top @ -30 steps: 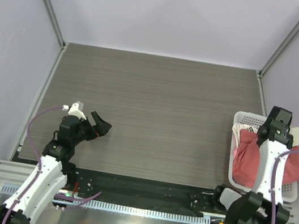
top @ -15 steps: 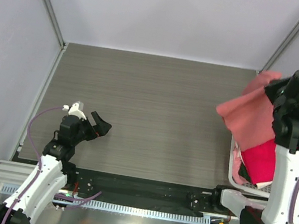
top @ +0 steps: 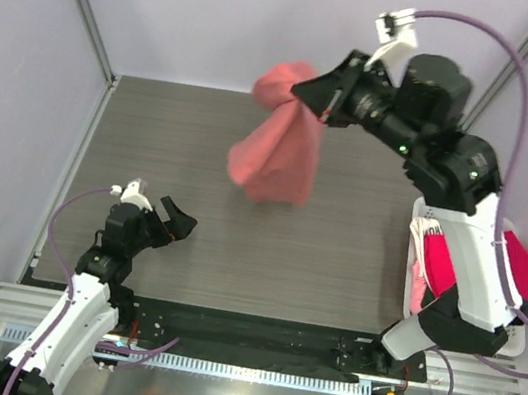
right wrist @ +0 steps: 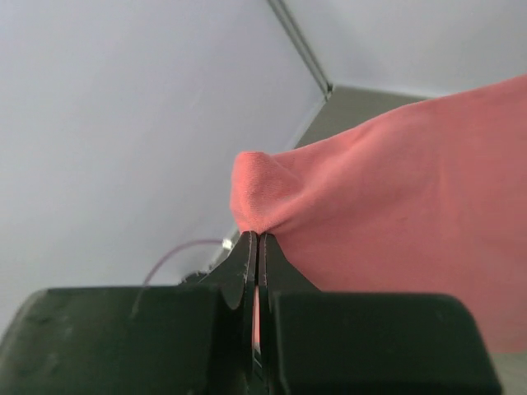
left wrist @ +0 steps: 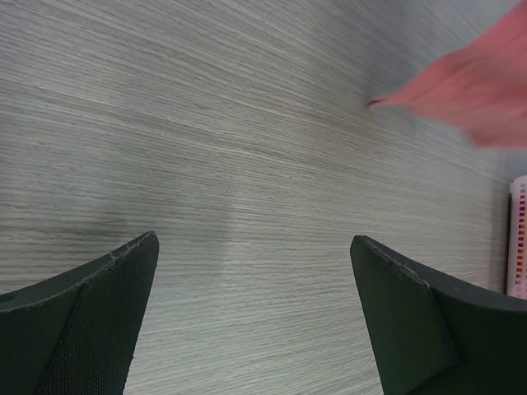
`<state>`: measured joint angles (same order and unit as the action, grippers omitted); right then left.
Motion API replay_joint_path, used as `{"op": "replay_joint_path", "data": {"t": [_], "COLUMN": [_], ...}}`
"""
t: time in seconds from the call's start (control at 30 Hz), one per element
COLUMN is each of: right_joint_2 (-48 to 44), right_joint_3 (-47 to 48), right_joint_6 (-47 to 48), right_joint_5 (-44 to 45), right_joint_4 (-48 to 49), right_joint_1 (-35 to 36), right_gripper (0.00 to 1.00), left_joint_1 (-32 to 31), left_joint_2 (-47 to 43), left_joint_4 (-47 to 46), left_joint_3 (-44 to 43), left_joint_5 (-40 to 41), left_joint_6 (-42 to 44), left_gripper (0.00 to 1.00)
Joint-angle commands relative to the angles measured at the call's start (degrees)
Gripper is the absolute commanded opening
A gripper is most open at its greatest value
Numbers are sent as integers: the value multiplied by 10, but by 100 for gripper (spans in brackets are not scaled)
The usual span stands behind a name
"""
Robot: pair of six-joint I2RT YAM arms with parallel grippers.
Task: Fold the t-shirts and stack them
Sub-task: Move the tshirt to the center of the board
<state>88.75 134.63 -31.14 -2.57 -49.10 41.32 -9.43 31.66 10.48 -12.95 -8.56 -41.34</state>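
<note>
The salmon t-shirt (top: 276, 154) hangs over the table (top: 183, 133), seemingly open leftward.

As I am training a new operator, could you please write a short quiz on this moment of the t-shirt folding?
1. True or false: the right fingers are shut on the salmon-coral t-shirt, which hangs above the table.
2. Where does the crimson-pink t-shirt lie? A: in the white lattice basket. B: folded on the table. C: draped over the table's far edge.
3. Fill in: the left fingers stand ___ and hold nothing.
Key: 1 true; 2 A; 3 open.
</note>
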Motion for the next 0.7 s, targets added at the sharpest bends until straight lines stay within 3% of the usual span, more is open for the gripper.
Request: {"op": "replay_joint_path", "data": {"t": [0.0,0.13,0.33,0.37,0.43,0.47,0.53,0.57,0.67], "right_joint_2": [17,-14,-97,-101,-105,-105,-121,-131,-179], "right_joint_3": [-20,-113,-280,-325,-370,-409,-456,-519,-665], "right_joint_6": [68,107,122,121,104,95,82,84,105], "right_joint_5": [43,89,324,335,378,394,391,361,173], "right_joint_4": [-1,27,66,66,52,41,33,49,152], "right_joint_1": [60,66,33,22,-5,-11,-16,-15,-2], "right_gripper": [1,1,2,25,84,99,100,94,86], "left_joint_1": [-1,-1,-1,-1,-1,-1,-1,-1,-1], "left_joint_2": [0,-7,-9,-6,-4,-1,0,0,2], "left_joint_4": [-19,-13,-16,-16,-15,-15,-15,-14,-17], "left_joint_3": [-20,-20,-18,-19,-20,-21,-21,-22,-21], "left_joint_5": [3,4,5,4,3,3,2,2,4], "left_joint_6": [6,6,7,6,6,7,8,7,8], "left_gripper": [100,99,100,100,100,100,100,100,100]}}
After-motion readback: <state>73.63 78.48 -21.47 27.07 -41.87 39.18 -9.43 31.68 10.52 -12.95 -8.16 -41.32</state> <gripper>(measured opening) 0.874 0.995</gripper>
